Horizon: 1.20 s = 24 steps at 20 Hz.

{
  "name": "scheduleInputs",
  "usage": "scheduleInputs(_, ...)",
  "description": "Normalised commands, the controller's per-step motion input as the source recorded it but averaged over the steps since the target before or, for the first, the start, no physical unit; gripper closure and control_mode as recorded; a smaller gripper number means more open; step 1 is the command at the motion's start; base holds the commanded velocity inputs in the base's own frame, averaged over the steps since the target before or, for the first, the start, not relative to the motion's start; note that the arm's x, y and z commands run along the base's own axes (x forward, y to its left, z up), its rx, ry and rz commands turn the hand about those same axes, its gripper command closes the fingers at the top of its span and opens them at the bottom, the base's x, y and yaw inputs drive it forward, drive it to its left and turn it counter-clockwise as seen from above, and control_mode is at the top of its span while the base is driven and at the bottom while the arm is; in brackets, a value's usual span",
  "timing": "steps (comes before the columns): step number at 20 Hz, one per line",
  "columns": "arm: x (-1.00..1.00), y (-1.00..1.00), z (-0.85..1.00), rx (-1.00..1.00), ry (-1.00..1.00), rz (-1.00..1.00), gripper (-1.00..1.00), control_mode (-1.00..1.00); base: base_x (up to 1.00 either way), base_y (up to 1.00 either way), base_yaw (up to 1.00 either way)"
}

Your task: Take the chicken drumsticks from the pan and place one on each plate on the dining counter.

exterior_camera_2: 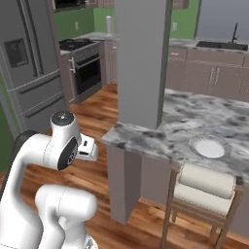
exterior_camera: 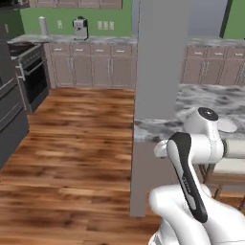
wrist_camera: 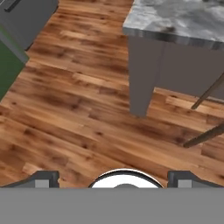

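Observation:
In the hand view my gripper (wrist_camera: pixel 116 180) stands open over the wooden floor, its two dark fingertips (wrist_camera: pixel 43 179) wide apart with nothing between them. It hangs low beside the near corner of the dining counter (wrist_camera: pixel 175 22). The marbled dining counter (exterior_camera_2: pixel 194 116) carries one white plate (exterior_camera_2: pixel 210 147), to the right of the square grey pillar (exterior_camera_2: pixel 141 58). The left base view has that plate (exterior_camera: pixel 226 125) partly hidden behind my arm. The pan and the chicken drumsticks are out of view.
A stool with a cream cushion (exterior_camera_2: pixel 204 187) stands against the counter below the plate. A black stove (exterior_camera_2: pixel 78 46) and a grey fridge (exterior_camera_2: pixel 24 63) line the far left wall. Open wood floor (exterior_camera: pixel 76 143) lies between them and the counter.

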Motion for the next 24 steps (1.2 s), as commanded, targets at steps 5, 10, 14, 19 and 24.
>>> scheduleInputs(5,0.00,0.00,0.00,0.00,0.00,0.00,-1.00,1.00,0.52,1.00,-0.12)
scheduleInputs(10,0.00,0.00,0.00,0.00,0.00,0.00,-1.00,1.00,0.70,0.97,-0.18)
scheduleInputs(14,0.00,0.00,0.00,0.00,0.00,0.00,-1.00,1.00,0.81,0.84,-0.25)
scheduleInputs(19,0.00,0.00,0.00,0.00,0.00,0.00,-1.00,1.00,0.90,0.77,-0.24)
scheduleInputs(24,0.00,0.00,0.00,0.00,0.00,0.00,-1.00,1.00,0.95,0.76,-0.20)
